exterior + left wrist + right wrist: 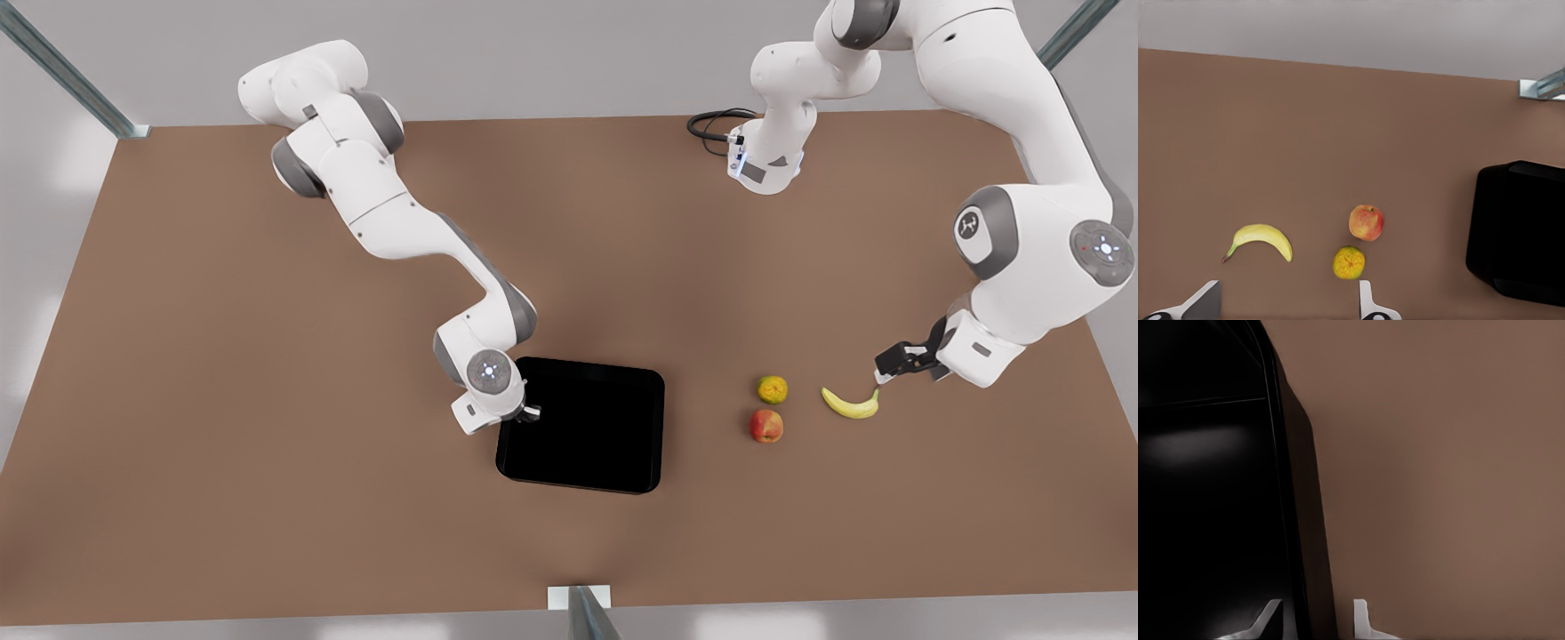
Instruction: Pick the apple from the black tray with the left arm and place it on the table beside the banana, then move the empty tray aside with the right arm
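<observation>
Tray (582, 427) on table (267, 444), empty. Toward front view's right: apple (766, 426) just beside orange (772, 388), banana (851, 404) beyond both, well apart from tray.

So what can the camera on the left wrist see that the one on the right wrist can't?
Left wrist view: the banana, the apple and an orange fruit on the table, past the open left gripper.

Right wrist view: the right gripper straddling the tray's rim, fingers open.

Both: the black tray and the brown table.
</observation>
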Robot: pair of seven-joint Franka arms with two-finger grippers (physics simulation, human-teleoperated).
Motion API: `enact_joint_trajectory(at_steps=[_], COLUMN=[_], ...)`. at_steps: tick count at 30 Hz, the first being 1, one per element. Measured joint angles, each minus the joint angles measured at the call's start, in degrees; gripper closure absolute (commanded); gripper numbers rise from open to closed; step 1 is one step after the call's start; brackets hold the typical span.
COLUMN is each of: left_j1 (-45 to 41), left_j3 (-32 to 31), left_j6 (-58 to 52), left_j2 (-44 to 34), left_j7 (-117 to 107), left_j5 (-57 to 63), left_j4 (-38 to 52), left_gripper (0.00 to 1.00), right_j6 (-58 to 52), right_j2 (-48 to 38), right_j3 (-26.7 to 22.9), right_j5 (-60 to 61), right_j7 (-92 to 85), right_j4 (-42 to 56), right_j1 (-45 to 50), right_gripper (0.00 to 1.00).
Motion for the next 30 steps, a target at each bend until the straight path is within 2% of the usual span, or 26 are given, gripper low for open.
enact_joint_trajectory(at_steps=[2,4,20,30], left_j1=[0.0,0.0,-0.1,-0.2], left_j3=[0.0,0.0,0.0,0.0], left_j6=[0.0,0.0,0.0,0.0], left_j2=[0.0,0.0,0.0,0.0], left_j7=[-0.1,-0.2,-0.6,-0.8], left_j5=[0.0,0.0,0.0,-0.1], left_j4=[0.1,0.1,0.1,0.1], left_gripper=[0.00,0.00,0.00,0.00], right_j6=[0.0,0.0,-0.6,-1.7], right_j2=[0.1,0.1,-2.5,-3.6], right_j3=[0.0,0.0,0.8,1.1], right_j5=[0.1,0.3,1.9,3.8], right_j7=[-0.2,-0.3,-1.2,-1.7], right_j4=[0.0,0.0,0.5,0.5], right_j1=[0.0,0.0,-0.1,-0.1], right_gripper=[0.63,0.67,0.74,0.85])
